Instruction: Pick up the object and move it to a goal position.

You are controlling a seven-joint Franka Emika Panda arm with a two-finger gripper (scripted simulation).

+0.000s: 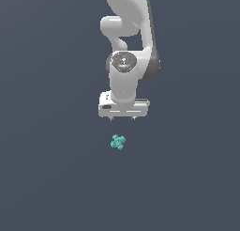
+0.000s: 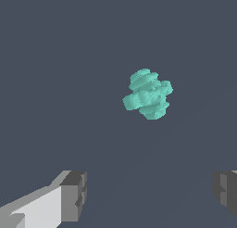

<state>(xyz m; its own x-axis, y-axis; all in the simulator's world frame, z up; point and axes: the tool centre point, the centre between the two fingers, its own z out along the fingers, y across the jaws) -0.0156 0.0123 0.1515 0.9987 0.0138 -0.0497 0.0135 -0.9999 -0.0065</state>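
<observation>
Hanging down from the top of the exterior view is the big white robot arm [image 1: 125,47], with its round joints stacked one over the other. It is the biggest thing here. Under it is the dark grey-blue floor [image 1: 51,178], which looks flat and plain all over. At the end of the arm sits the white gripper [image 1: 122,118], with a wide flat bar and two short fingers poking down from it. In the wrist view one finger [image 2: 69,197] is far to one side and the other finger sits at the far edge, so the gripper [image 2: 150,194] is spread wide with a big gap in the middle. It is holding nothing. The smallest thing is the object [image 1: 118,142], a tiny teal-green lump made of little knobs stuck together. It sits on the floor below the gripper, close to it but not touching it, and it is much smaller than the gripper. In the wrist view the object [image 2: 148,94] lies out ahead of the fingers, apart from both, and not between them.
</observation>
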